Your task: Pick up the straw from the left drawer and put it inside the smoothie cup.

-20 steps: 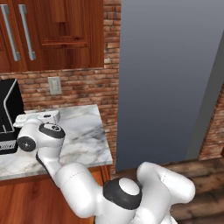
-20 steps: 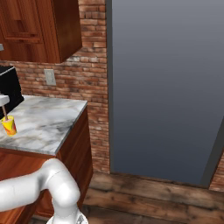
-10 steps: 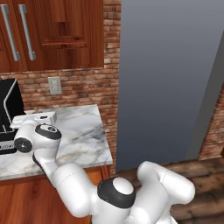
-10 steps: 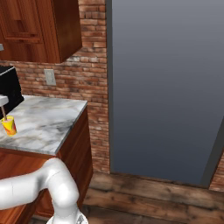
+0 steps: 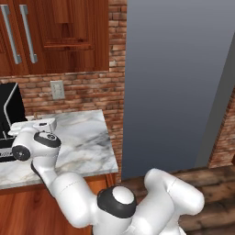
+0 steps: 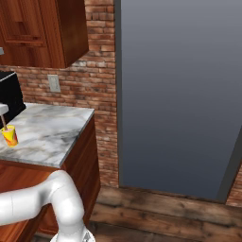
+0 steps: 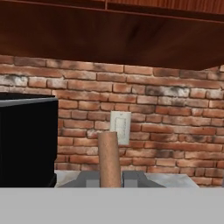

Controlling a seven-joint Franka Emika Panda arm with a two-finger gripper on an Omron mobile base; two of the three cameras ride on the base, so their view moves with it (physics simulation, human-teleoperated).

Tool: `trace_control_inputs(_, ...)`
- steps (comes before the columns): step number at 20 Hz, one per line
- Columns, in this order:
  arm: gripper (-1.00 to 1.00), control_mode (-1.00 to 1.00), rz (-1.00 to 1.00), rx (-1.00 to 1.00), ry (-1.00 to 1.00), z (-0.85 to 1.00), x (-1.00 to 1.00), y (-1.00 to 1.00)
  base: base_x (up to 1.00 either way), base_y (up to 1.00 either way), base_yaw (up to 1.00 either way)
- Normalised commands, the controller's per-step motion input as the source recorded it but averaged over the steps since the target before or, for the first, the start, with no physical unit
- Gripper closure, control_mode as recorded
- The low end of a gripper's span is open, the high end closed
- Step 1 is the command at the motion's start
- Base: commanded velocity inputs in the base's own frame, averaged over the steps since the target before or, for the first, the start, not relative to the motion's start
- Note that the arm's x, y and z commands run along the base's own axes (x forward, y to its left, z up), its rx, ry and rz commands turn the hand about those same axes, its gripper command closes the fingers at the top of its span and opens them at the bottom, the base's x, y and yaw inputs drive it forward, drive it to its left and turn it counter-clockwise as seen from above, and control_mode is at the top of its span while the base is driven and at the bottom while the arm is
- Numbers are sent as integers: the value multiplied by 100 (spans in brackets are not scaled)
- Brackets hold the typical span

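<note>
Fingers (image 7: 109, 179) clamped narrow on the straw (image 7: 109, 158), which stands upright between them in the hand view, tan, top end level with the wall socket (image 7: 120, 127) behind it.

Arm (image 5: 69, 202) reaches from the base over the front edge of the desk (image 5: 87, 142) in the left base view; its dark-jointed wrist sits above the marble near the left end.

Cup (image 6: 9, 136) stands on the desk in the right base view, close to the left edge of that picture, yellow with a red-orange mark. A thin stick rises from it toward a white part of the hand just above; cannot tell if the straw tip is inside the rim or only over it.

Black appliance (image 7: 27, 140) sits on the desk to the left of the straw in the hand view, against the brick wall (image 7: 166, 127).

Above: reddish wooden cabinets (image 5: 55, 36) with metal bar handles (image 5: 27, 34).

Right of the desk, a tall grey panel (image 6: 179, 94) runs down to the wooden floor (image 6: 160, 212).
</note>
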Motion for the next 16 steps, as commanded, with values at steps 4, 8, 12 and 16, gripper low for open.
trace_control_inputs(4,100,-100,0,0,0,-14,5,0,0,0,0)
trace_control_inputs(8,100,-100,0,0,0,-10,14,1,0,0,0)
trace_control_inputs(12,100,-100,0,0,0,-5,12,1,0,0,0)
trace_control_inputs(16,100,-100,0,0,0,-1,9,2,0,0,0)
